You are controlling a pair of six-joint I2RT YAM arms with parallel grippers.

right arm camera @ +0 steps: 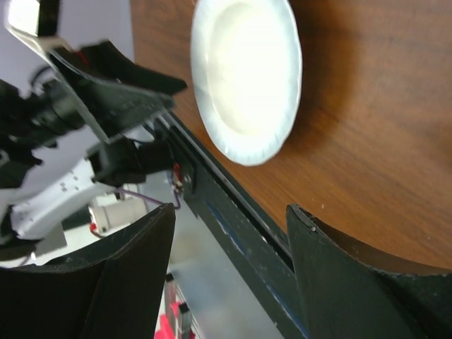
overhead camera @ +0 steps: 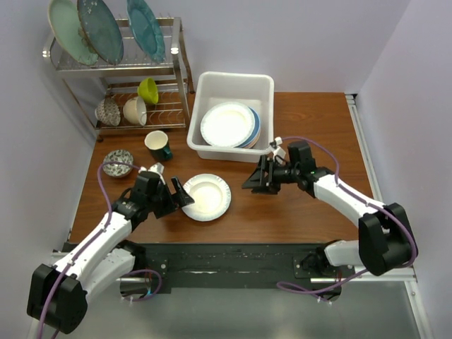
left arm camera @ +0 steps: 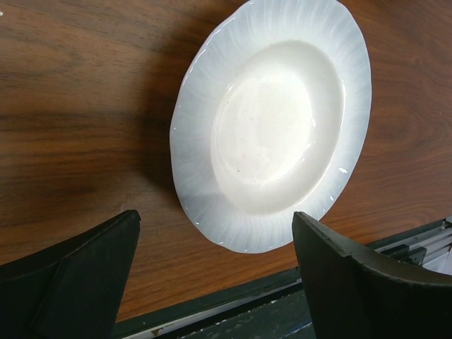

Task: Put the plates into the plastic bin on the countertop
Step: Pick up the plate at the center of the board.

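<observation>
The white fluted plate (overhead camera: 207, 196) lies flat, face up, on the countertop (overhead camera: 311, 127), near the front edge and apart from the plastic bin (overhead camera: 236, 86). The bin stands at the back of the countertop. It holds a stack of plates leaning toward its right wall, with a cream-white plate (overhead camera: 227, 124) on top and the edge of a blue plate (overhead camera: 256, 128) showing beneath it.

The left gripper (left arm camera: 215, 222) is at the left side of the fluted plate, low over the wood. Its jaws are spread wide, and in the left wrist view the near rim of the plate falls between the two fingers. The pictures do not show whether either finger touches the rim. Nothing is gripped.

The right gripper (right arm camera: 232, 212) is to the right of the fluted plate and just in front of the bin, pointing toward the plate. Its jaws are spread with nothing between them, and it is apart from the plate.

A dark green mug (overhead camera: 158, 145) stands left of the bin, and a small patterned bowl (overhead camera: 118, 162) sits beside the left arm. A wire dish rack (overhead camera: 180, 70) occupies the back left corner. Three large teal plates (overhead camera: 100, 30) stand on edge on its upper tier. A lime green bowl (overhead camera: 148, 90), a cream bowl (overhead camera: 134, 111) and a patterned bowl (overhead camera: 107, 111) rest on the lower tier.
</observation>
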